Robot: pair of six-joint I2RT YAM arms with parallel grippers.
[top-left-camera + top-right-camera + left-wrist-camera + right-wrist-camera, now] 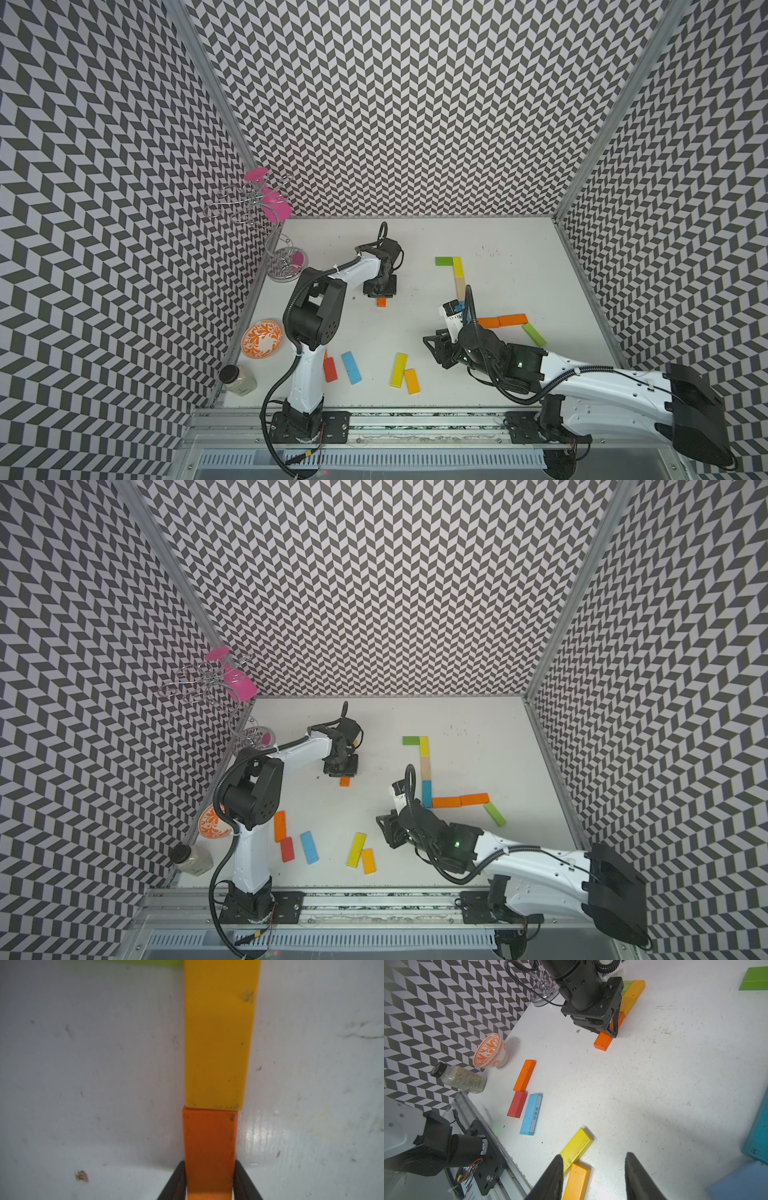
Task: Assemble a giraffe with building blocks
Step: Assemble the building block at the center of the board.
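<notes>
Listing, in a top view: my left gripper [380, 296] over the orange block [381, 302], well apart from the bowl [262, 338]. Left wrist: jaws flank it (clamped or slack, cannot tell). Right wrist: my right gripper [593, 1156] gapes empty, far from bowl.

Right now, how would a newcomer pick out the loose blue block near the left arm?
Find the left arm's base on the front rail. Beside its white lower link lie an orange block, a red block and the blue block. Among them it alone is light blue, with a pale printed strip along one edge.
</notes>
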